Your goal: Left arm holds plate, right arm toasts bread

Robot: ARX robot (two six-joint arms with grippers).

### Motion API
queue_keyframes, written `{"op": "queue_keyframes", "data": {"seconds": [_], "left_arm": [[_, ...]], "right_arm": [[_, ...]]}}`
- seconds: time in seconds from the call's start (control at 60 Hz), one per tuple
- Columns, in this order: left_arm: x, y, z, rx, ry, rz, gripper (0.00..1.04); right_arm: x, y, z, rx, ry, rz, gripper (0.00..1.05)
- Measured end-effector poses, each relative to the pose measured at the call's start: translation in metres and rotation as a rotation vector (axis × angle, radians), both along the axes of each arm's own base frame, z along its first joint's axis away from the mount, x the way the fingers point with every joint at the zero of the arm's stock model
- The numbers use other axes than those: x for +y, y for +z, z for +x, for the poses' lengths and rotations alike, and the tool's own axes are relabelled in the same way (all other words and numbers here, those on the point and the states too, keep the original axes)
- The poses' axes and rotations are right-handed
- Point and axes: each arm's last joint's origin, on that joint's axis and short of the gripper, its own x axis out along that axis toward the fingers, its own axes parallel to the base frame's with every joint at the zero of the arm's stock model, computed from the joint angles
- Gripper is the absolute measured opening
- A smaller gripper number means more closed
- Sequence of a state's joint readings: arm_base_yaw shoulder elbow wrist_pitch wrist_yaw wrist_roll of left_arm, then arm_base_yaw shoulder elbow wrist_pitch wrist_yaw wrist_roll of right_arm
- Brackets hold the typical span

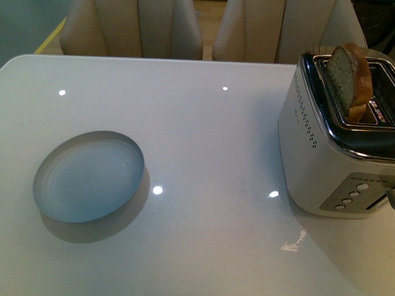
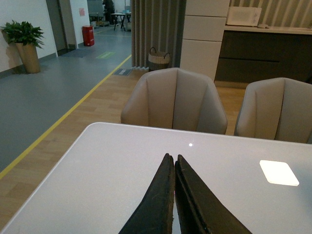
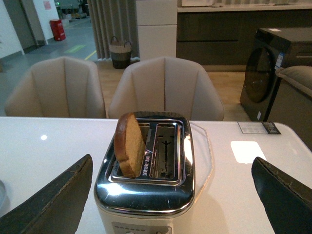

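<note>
The pale blue-grey plate [image 1: 89, 176] lies empty on the white table at the left in the front view. The bread slice [image 1: 349, 80] stands upright, half raised, in a slot of the cream and chrome toaster [image 1: 336, 142] at the right; it also shows in the right wrist view [image 3: 129, 145]. My left gripper [image 2: 172, 158] is shut on nothing, its black fingers pressed together above bare table; no plate shows in the left wrist view. My right gripper [image 3: 173, 168] is open wide, its fingers [image 3: 56, 200] still short of the toaster [image 3: 146, 187], high in front of its control end. Neither arm shows in the front view.
Two beige chairs [image 1: 133, 28] stand at the table's far edge. The toaster's second slot [image 3: 166, 150] is empty. Buttons and a lever sit on the toaster's near end [image 1: 352, 197]. A small scrap or smear [image 1: 295, 242] lies on the table in front of the toaster.
</note>
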State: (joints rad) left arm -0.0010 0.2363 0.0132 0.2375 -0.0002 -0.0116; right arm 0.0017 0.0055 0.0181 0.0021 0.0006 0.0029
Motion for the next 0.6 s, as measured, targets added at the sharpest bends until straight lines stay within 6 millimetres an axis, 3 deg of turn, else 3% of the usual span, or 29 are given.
{"op": "queue_keyframes", "data": {"seconds": [0.6], "left_arm": [[0.0,-0.003,-0.015,0.006,0.0,0.0,0.03]], "right_arm": [[0.0,0.0,0.0,0.0,0.0,0.0,0.96]]}}
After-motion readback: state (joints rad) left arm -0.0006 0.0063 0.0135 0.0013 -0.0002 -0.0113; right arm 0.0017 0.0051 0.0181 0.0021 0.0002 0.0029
